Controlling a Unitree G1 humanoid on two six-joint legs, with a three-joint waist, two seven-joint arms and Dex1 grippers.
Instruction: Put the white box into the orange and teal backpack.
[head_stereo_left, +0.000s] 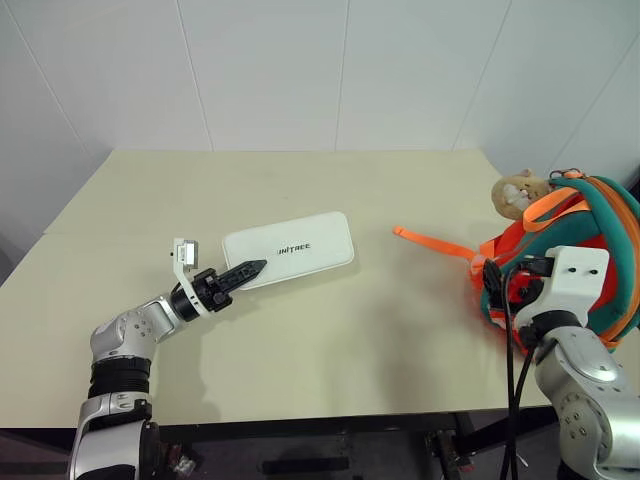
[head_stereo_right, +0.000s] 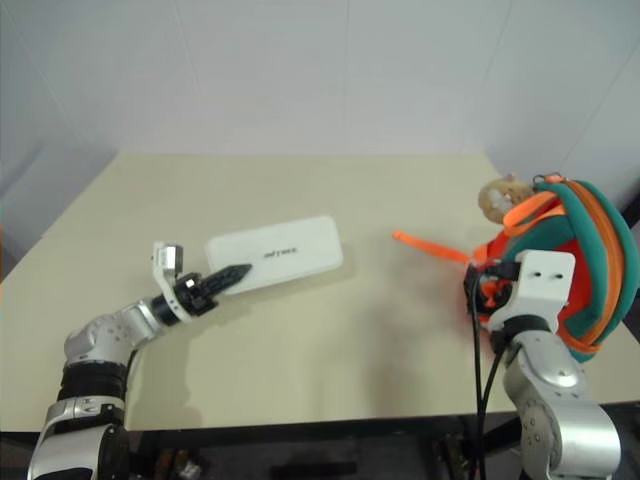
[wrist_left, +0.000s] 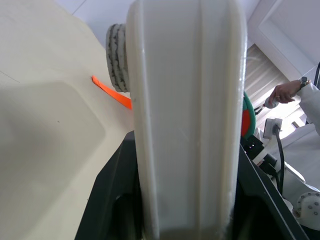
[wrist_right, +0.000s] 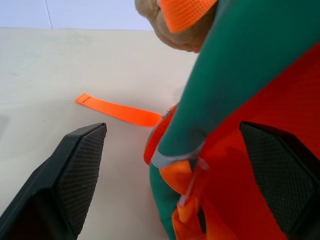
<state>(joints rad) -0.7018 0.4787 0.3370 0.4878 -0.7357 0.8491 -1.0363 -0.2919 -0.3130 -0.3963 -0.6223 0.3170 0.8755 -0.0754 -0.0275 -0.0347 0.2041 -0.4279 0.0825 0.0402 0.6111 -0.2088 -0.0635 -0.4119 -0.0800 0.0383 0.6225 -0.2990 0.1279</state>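
Note:
The white box (head_stereo_left: 300, 248), flat with dark lettering on top, lies left of the table's middle. My left gripper (head_stereo_left: 250, 268) is shut on its near left edge. In the left wrist view the box's edge (wrist_left: 185, 115) stands between the black fingers (wrist_left: 110, 200). The orange and teal backpack (head_stereo_left: 590, 230) stands at the table's right edge with a tan plush toy (head_stereo_left: 518, 195) on top. My right gripper (wrist_right: 175, 175) is open wide against the backpack's near left side. Its fingers (wrist_right: 75, 170) stand either side of a teal strap (wrist_right: 225, 80), holding nothing.
An orange webbing strap (head_stereo_left: 430, 243) trails from the backpack across the beige table (head_stereo_left: 330, 340) toward the box. White walls stand behind the table. A person's hand (wrist_left: 285, 92) shows in the left wrist view, far beyond the backpack.

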